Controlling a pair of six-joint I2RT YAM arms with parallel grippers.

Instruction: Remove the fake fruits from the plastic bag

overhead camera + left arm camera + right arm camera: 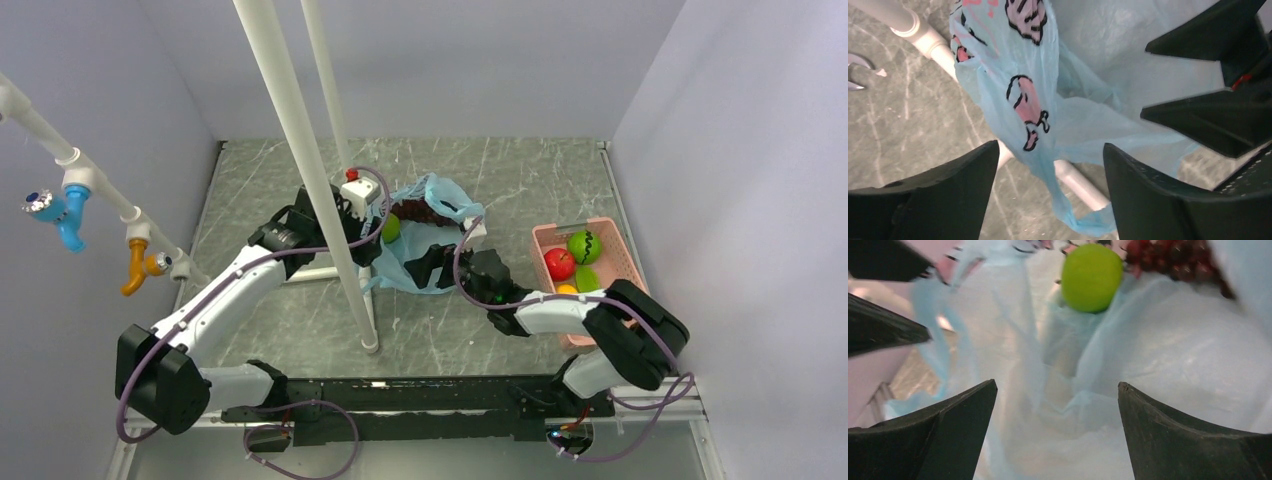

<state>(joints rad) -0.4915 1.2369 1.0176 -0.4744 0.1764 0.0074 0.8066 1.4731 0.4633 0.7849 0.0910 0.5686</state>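
Note:
The light blue-green plastic bag (440, 235) lies mid-table, its mouth spread open. A green round fruit (391, 228) and the dark purple grape bunch (415, 210) lie in its far-left part. In the right wrist view the green fruit (1091, 277) and the grapes (1178, 257) lie ahead on the bag (1168, 350). My right gripper (1057, 383) is open over bag film, holding nothing; it shows in the top view (425, 263). My left gripper (1050, 145) is open at the bag's left edge (372, 240). A bag strand (1023, 100) hangs between its fingers, unclamped.
A pink slotted tray (606, 228) at the right holds red (559, 263), green (584, 246) and yellow (566, 289) fruits. A white stand with tall poles (300, 150) rises left of the bag, and its foot (370, 345) is on the table. Its base pipe (1083, 187) lies under my left gripper.

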